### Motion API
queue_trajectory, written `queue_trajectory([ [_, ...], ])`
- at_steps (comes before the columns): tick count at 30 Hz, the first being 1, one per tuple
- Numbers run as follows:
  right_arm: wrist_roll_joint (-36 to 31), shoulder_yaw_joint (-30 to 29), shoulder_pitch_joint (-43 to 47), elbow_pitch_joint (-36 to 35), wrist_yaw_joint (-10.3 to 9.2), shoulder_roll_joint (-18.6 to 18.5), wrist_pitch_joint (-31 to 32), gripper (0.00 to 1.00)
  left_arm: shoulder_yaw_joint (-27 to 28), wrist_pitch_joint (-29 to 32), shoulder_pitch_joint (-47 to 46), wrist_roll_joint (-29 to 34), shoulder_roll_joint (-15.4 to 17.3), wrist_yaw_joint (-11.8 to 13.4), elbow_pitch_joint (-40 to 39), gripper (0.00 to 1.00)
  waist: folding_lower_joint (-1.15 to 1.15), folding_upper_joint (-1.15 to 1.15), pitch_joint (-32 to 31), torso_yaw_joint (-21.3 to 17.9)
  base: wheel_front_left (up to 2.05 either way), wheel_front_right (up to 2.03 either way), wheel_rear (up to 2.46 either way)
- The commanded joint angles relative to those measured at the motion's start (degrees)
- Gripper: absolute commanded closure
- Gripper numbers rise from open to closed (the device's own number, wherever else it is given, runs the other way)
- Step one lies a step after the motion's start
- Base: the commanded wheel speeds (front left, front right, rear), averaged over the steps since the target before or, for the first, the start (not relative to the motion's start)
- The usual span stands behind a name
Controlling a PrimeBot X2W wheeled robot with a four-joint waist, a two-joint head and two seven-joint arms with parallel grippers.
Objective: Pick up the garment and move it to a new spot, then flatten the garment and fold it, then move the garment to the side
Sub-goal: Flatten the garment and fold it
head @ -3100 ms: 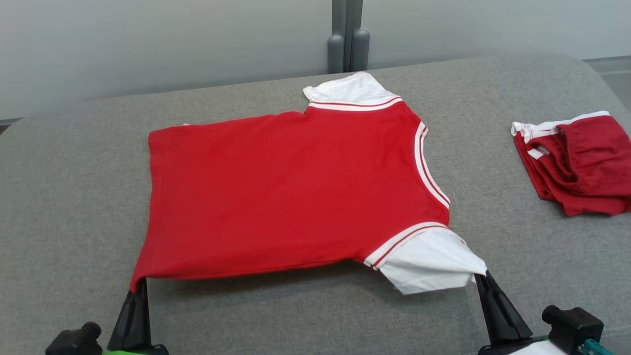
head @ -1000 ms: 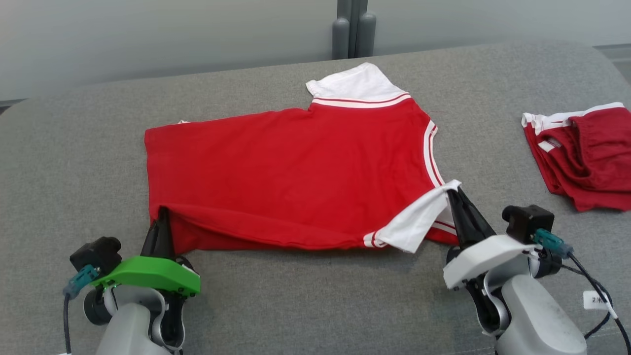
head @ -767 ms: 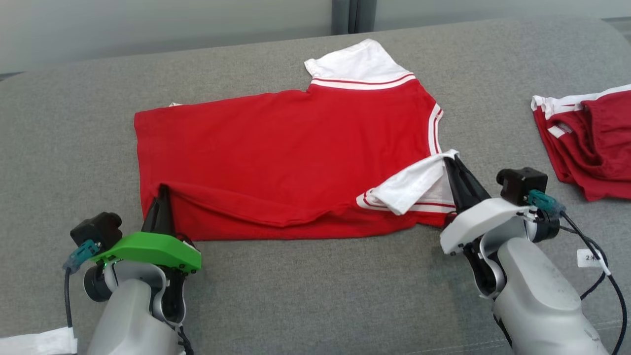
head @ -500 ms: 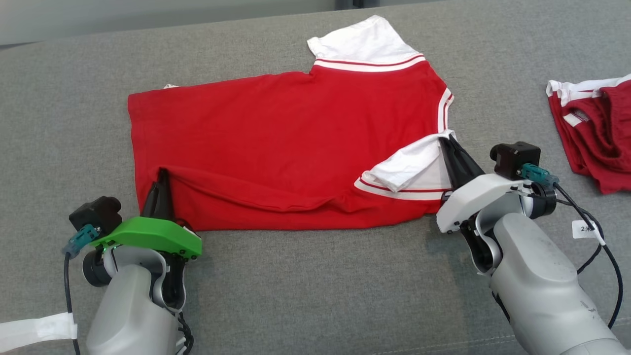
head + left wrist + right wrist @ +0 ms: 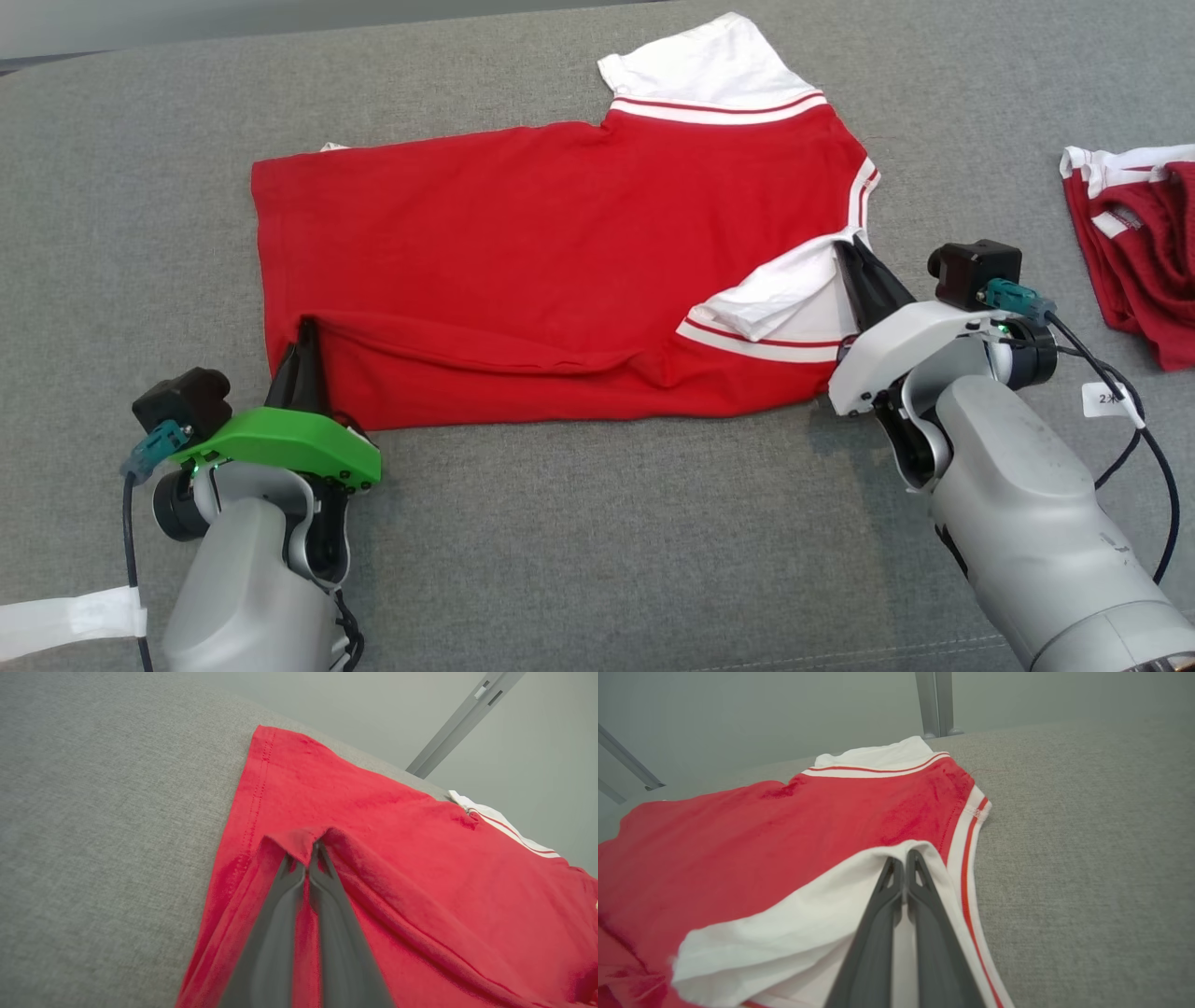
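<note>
A red T-shirt with white sleeves, the garment (image 5: pixel 551 252), lies spread on the grey cushion, its near edge folded over onto its body. My left gripper (image 5: pixel 305 329) is shut on the near hem corner, seen pinched between its fingertips in the left wrist view (image 5: pixel 312 848). My right gripper (image 5: pixel 845 247) is shut on the near white sleeve, which lies doubled back over the shirt (image 5: pixel 903 855). The far white sleeve (image 5: pixel 695 65) lies flat at the top.
A second red and white garment (image 5: pixel 1134 243) lies crumpled at the right edge of the grey cushion (image 5: pixel 597 541). A white tag strip (image 5: pixel 65 616) shows at the lower left. Cables hang beside my right arm.
Both grippers have carried the near edge forward over the shirt, so the fold has widened and the white sleeve lies further onto the red body. The camera has tilted down.
</note>
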Motion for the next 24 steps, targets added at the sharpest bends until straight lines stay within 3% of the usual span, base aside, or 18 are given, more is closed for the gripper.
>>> queue_trajectory([
  [1,0.31,0.16,-1.02,0.12,-0.02,-0.22,-0.15,0.00,0.40,0.01,-0.80,0.71,0.15,-0.14,0.21,0.02,0.00,0.00,0.01,-0.02,0.00,0.00,0.00],
  [10,-0.24,-0.06,-2.32,-0.66,-0.02,-0.47,-0.16,0.00,1.29,0.01,-0.04,1.05,0.14,-0.14,1.43,0.00,0.00,0.00,-0.35,0.56,0.00,0.00,0.00],
  [24,-6.19,-7.77,5.46,-11.54,-0.02,-0.71,-0.15,0.00,3.35,0.01,8.00,2.54,0.14,0.46,-1.48,0.00,0.00,0.00,-5.32,-0.02,0.00,0.00,0.00],
])
